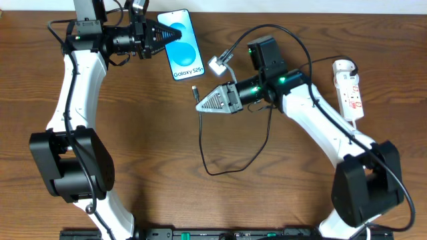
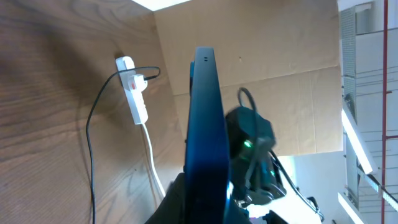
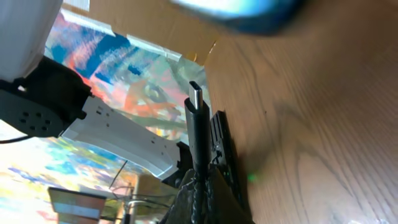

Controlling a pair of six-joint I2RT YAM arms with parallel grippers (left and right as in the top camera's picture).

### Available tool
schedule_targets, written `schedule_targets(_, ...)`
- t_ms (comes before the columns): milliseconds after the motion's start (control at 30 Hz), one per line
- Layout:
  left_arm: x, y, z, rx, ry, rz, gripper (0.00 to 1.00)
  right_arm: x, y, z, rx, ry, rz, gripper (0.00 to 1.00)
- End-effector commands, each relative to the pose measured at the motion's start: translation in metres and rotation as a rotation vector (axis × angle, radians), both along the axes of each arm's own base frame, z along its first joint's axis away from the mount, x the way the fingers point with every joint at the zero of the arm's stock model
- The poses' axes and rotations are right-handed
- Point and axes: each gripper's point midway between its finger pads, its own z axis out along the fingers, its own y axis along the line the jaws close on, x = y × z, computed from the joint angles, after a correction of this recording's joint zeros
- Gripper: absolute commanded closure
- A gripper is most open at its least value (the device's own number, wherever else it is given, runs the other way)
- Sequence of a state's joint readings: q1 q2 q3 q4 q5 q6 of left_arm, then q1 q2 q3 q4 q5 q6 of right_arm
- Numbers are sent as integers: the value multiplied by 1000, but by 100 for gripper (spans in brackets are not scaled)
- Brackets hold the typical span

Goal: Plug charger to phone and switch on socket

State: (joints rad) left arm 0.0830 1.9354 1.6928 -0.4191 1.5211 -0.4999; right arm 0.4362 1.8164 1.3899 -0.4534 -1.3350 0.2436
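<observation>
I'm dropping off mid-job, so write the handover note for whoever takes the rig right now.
Left gripper: shut on the phone's left edge, upper centre.
Right gripper: shut on the charger behind its plug tip, tip just short of the phone's bottom edge.
Socket: far right, no gripper near it.
Done: both grasps. Left: insert plug, switch socket on.

White arm links [image 1: 73,87], black joints [image 1: 67,163], small green lights [image 1: 281,80].

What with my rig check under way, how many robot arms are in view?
2. The left arm reaches to the top left, with the left gripper on the phone; the right arm reaches to the middle, with the right gripper holding the charger plug.
</observation>
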Motion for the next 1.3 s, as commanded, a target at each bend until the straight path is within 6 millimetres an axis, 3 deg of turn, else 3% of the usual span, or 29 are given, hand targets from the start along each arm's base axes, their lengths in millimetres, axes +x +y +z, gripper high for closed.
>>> schedule_targets(0,-12,-3,21,-30,-49,-42,93,-1,-5,2,47,-5,28,99)
schedule_targets(400,-17,-18,21,-29,-54,-77,93,5,-5,5,52,-11,15,99)
schedule_targets(1267,-15,-18,22,-27,-73,-75,93,2,-2,5,51,-4,22,99)
